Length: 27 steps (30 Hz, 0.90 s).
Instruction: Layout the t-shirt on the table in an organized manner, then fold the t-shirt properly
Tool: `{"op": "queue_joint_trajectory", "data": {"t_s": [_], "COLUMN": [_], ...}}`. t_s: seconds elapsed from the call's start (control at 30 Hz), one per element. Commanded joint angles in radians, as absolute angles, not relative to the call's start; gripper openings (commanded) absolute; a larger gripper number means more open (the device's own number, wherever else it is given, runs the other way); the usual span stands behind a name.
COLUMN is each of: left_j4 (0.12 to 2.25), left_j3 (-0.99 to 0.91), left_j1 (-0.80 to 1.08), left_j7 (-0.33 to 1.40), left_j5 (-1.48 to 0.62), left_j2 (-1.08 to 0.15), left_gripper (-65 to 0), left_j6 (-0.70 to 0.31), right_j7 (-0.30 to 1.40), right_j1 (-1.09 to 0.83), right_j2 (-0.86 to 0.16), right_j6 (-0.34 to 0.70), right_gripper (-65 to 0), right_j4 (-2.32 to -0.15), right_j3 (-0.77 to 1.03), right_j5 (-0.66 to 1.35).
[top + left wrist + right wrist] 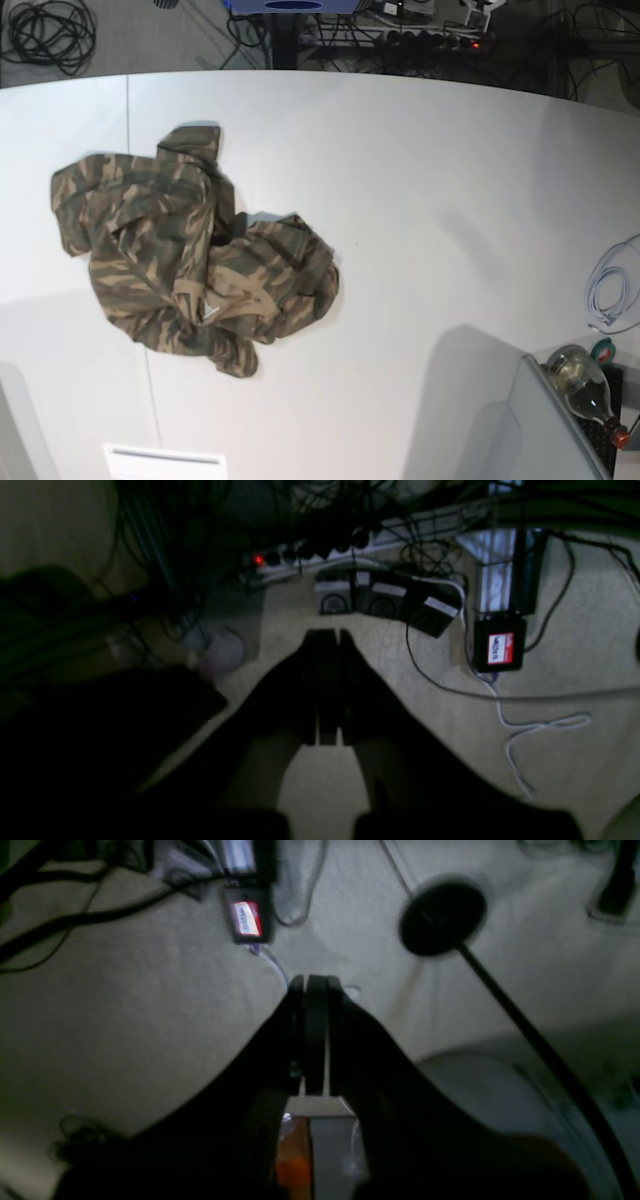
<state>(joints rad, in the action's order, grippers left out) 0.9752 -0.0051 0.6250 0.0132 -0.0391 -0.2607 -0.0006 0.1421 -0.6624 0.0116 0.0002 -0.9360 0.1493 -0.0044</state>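
Observation:
The camouflage t-shirt (190, 270) lies crumpled in a heap on the left half of the white table (430, 200), its small white label (212, 312) showing near the front. Neither arm shows in the base view. In the left wrist view my left gripper (327, 635) is shut with nothing between its fingers, hanging over a carpeted floor. My right gripper (315, 982) is likewise shut and empty above the floor. The shirt appears in neither wrist view.
A glass bottle (585, 385) and a coiled white cable (612, 290) lie at the table's right edge. A dark seam (128, 110) crosses the tabletop. On the floor are a power strip (320, 555), a black box with a red label (500, 647) and a round stand base (442, 917).

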Motion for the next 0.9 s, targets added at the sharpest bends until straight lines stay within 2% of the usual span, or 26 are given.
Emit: {"op": "queue_joint_trajectory", "data": {"t_s": [0.0, 0.2, 0.37, 0.57, 0.67, 0.87], "left_j4": [1.041, 1.397, 1.577, 1.607, 1.575, 1.541], "left_j3": [-0.010, -0.010, -0.010, -0.012, -0.012, -0.012], "left_j1": [0.662, 0.789, 0.811, 0.745, 0.717, 0.674], "left_j7": [-0.005, 0.002, 0.002, 0.004, 0.004, 0.004], "left_j5": [-0.073, -0.357, -0.412, -0.412, -0.412, -0.412], "left_j2": [-0.292, -0.415, -0.461, -0.460, -0.460, -0.461], "left_gripper": [-65.0, -65.0, -65.0, -65.0, -65.0, -65.0], "left_j6": [0.005, 0.005, 0.005, 0.005, 0.005, 0.005], "right_j7": [0.145, 0.200, 0.262, 0.283, 0.364, 0.604], "right_j1": [-0.699, -0.822, -0.819, -0.719, -0.613, -0.397], "right_j2": [0.008, 0.012, 0.005, 0.005, 0.013, 0.005], "right_j6": [-0.002, -0.002, -0.002, -0.002, -0.001, -0.001], "right_gripper": [-65.0, -65.0, -65.0, -65.0, -64.8, -64.7], "right_j4": [-1.020, -1.395, -1.573, -1.787, -1.845, -1.856], "right_j3": [0.171, 0.205, 0.205, 0.199, 0.182, -0.012], "right_j5": [-0.002, -0.001, -0.002, -0.004, -0.004, -0.005]}}
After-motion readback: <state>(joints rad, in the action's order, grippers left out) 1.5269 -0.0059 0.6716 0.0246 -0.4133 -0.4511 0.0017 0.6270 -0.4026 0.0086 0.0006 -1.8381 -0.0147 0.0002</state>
